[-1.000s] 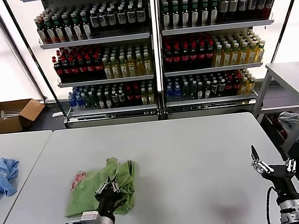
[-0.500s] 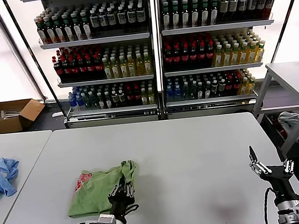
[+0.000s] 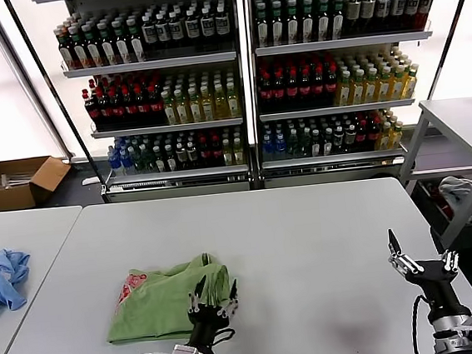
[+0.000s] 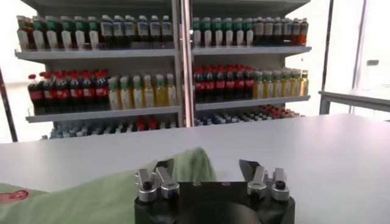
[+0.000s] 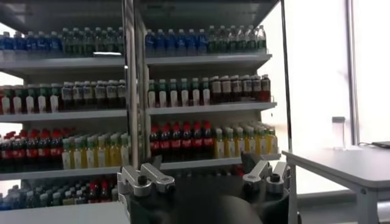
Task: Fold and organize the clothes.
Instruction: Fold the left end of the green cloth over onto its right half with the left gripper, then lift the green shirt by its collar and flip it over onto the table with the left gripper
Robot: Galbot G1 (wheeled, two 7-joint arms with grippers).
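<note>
A long grey table fronts shelves of bottles; a blue garment lies far left. The green shirt sits lower left, the left gripper spread at its edge; the right gripper spread, lower right

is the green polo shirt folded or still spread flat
Folded, loosely. The light green polo shirt lies doubled into a compact bundle on the grey table, with a bunched right edge beside the open left gripper.

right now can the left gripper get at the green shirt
Probably yes: the open left gripper hangs at the near right edge of the green shirt, with nothing between them. The right gripper waits far off.
</note>
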